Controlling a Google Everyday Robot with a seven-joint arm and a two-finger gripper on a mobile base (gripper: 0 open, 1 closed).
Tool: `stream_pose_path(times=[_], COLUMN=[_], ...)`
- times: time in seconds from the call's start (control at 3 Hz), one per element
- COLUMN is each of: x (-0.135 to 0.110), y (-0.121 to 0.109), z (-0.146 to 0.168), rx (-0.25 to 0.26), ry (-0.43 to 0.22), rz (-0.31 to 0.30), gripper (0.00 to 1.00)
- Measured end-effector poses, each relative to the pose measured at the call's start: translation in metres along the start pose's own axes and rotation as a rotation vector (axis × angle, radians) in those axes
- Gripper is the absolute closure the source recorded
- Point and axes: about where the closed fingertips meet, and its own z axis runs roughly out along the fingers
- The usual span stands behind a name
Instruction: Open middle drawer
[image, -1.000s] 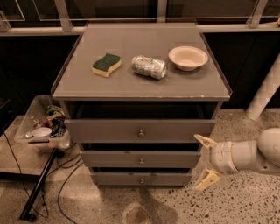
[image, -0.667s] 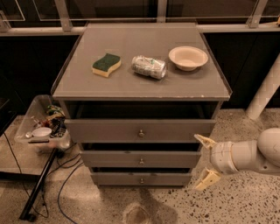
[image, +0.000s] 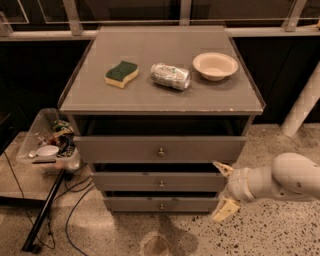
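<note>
The grey cabinet (image: 160, 102) has three drawers. The middle drawer (image: 120, 182) is a wide grey front with a small round metal knob (image: 161, 184). It sits below the taller top drawer (image: 115, 149) and above the shallow bottom drawer (image: 130, 204). All three stand slightly out from the frame. My gripper (image: 222, 191) is open at the right end of the middle drawer's front. One finger (image: 222, 168) is at the drawer's top corner and the other finger (image: 225, 210) is down by the bottom drawer. It holds nothing.
On the cabinet top lie a green and yellow sponge (image: 121, 73), a crushed can (image: 170, 76) and a cream bowl (image: 215, 65). A clear bin of clutter (image: 47, 142) stands on the floor at the left. Cables (image: 70, 210) run over the speckled floor. A white post (image: 306, 100) rises at the right.
</note>
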Motion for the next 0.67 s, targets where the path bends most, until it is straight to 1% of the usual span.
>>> stream_pose_path(times=[0.33, 0.67], x=[0.02, 0.033], y=[0.0, -0.001], z=[0.037, 0.062], rx=[-0.015, -0.008], ry=[0.035, 0.053], rz=[0.01, 0.009], gripper=[0.0, 0.0])
